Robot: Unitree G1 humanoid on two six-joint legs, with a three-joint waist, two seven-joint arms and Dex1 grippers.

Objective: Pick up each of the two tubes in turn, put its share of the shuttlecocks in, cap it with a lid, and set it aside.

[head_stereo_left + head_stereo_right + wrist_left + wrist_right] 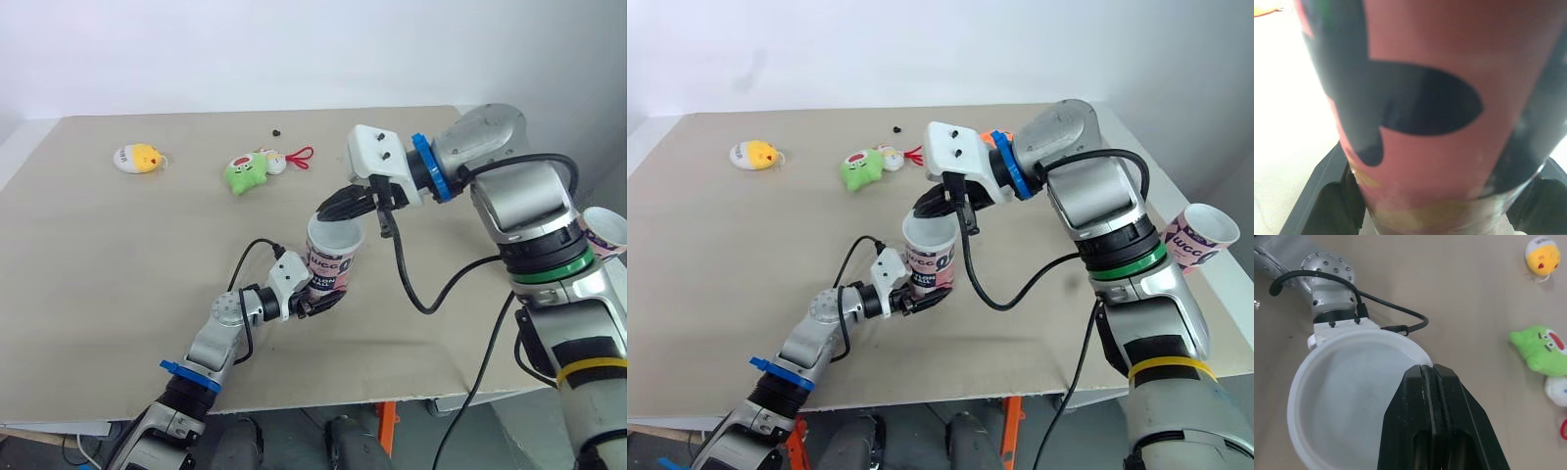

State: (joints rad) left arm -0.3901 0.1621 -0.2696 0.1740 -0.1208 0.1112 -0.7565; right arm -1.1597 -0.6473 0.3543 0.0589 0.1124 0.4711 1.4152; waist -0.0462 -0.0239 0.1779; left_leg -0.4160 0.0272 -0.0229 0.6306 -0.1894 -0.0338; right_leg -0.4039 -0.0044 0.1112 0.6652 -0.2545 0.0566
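— Where's the tube (333, 260)?
— Centre of the table (118, 284), upright, left gripper (317, 300) clamped around its base from 8 o'clock.
— Right gripper (334, 208)?
— Fingers (1454, 426) pressed together, touching the white lid's (1347, 401) rim at 12 o'clock.

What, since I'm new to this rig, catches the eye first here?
At centre, the left gripper holds a pink-and-black tube upright while the right gripper, jaws shut, pinches the rim of the white lid on top. A second tube, uncapped, sits far right; a green plush toy lies across the table.

A lab test bench: bare board table (98, 264), blank white wall (245, 49).
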